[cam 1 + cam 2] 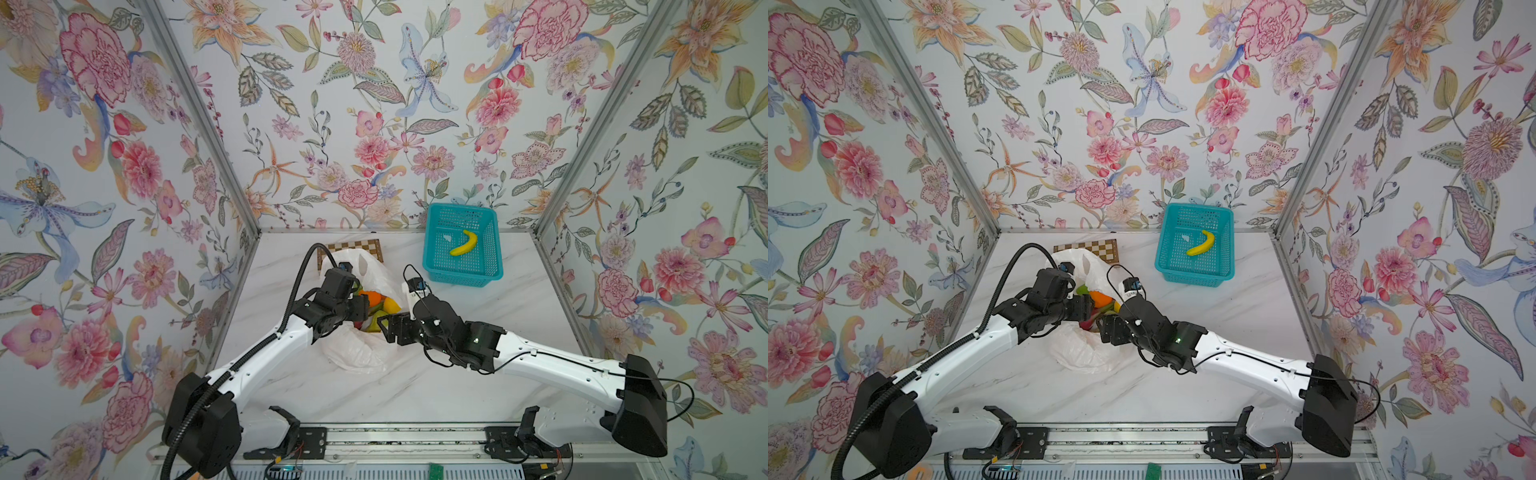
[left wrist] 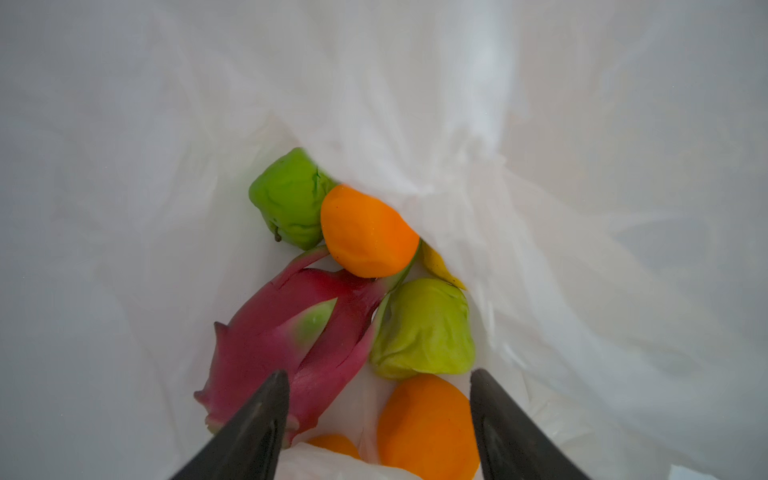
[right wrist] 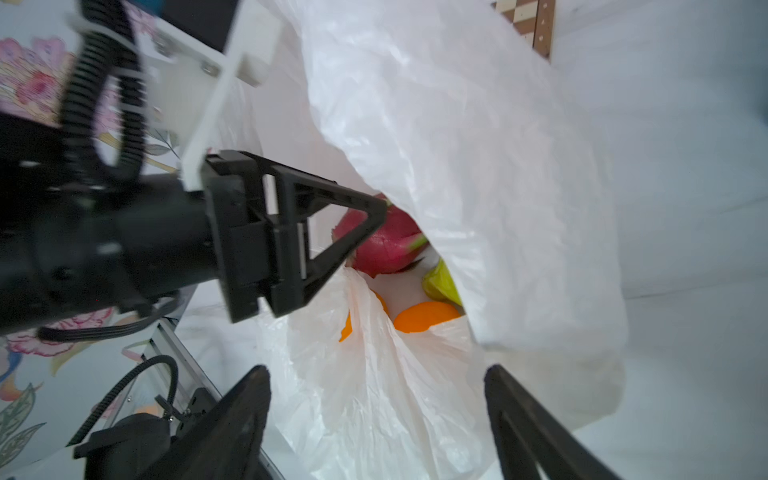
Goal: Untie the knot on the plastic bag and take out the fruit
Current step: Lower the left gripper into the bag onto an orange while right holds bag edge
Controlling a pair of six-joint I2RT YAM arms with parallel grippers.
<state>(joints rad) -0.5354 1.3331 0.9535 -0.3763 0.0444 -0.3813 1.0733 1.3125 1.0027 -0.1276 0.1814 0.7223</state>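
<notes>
The plastic bag (image 1: pixel 357 353) (image 1: pixel 1077 353) lies mid-table with its mouth gaping, and no knot shows. Inside it lies the fruit: a magenta dragon fruit (image 2: pixel 282 332) (image 3: pixel 390 245), three oranges (image 2: pixel 368 230) (image 2: pixel 428 419), two green fruits (image 2: pixel 291 199) (image 2: pixel 424 328) and a sliver of a yellow one (image 2: pixel 438 266). My left gripper (image 2: pixel 379 374) (image 1: pixel 360 308) is inside the mouth, open, its fingers spread over the dragon fruit and the nearer orange without touching them. My right gripper (image 3: pixel 377 368) (image 1: pixel 384 324) stands open at the bag's near rim, crinkled plastic (image 3: pixel 374 395) between its wide-apart fingers.
A teal basket (image 1: pixel 457 276) stands at the back right with a banana (image 1: pixel 464 243) in it. A checkered board (image 1: pixel 353 247) lies behind the bag. Flowered walls close in the left, back and right sides.
</notes>
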